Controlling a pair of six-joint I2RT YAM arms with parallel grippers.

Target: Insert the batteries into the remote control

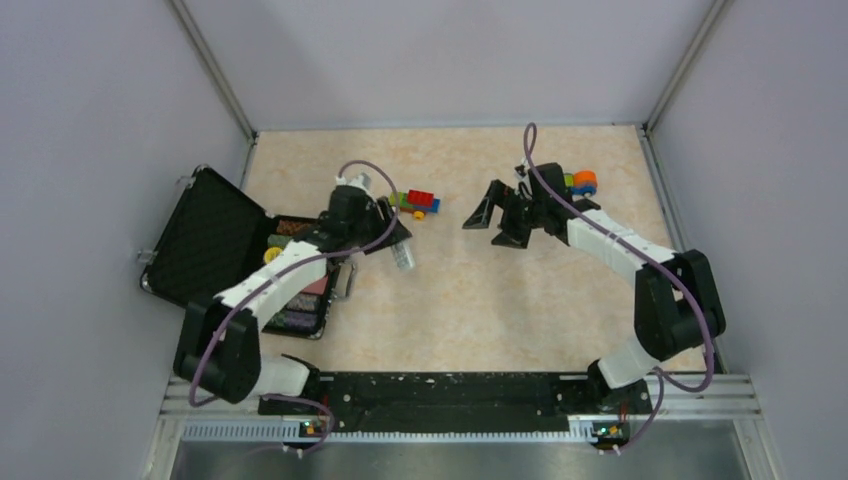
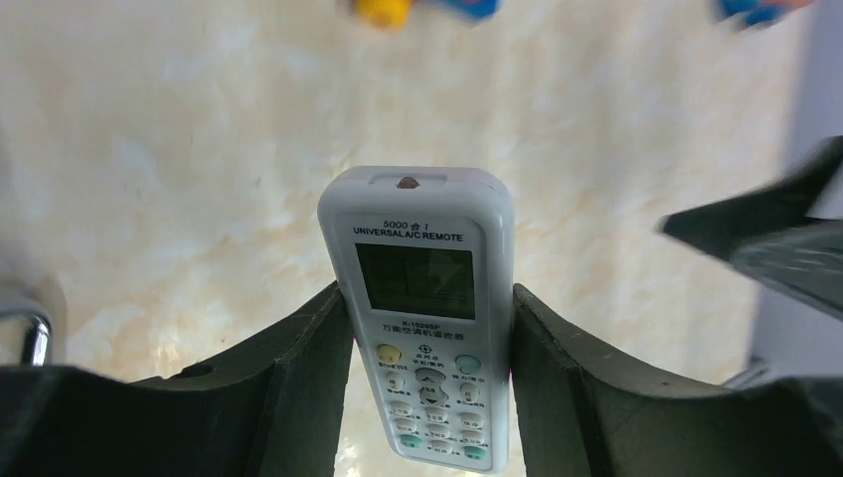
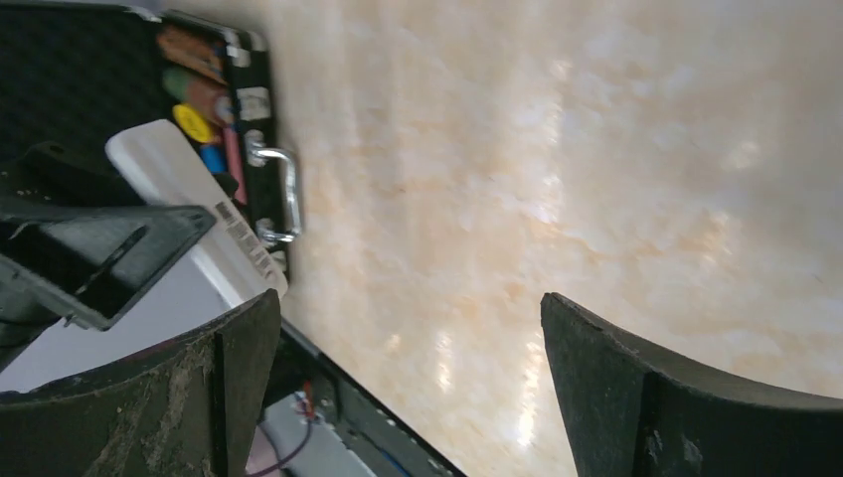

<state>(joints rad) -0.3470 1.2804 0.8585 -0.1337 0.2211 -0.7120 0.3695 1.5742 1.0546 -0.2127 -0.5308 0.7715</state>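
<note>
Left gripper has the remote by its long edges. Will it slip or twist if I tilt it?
Probably stiff: the remote looks like rigid plastic, unbent though pinched by the left gripper. Its smooth sides could slip or pivot in that two-sided pinch. Likely light, being small.

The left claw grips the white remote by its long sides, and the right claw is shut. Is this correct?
No: the right claw stands wide open and empty, as the right wrist view shows. The left claw does grip the white remote by its long sides.
</note>
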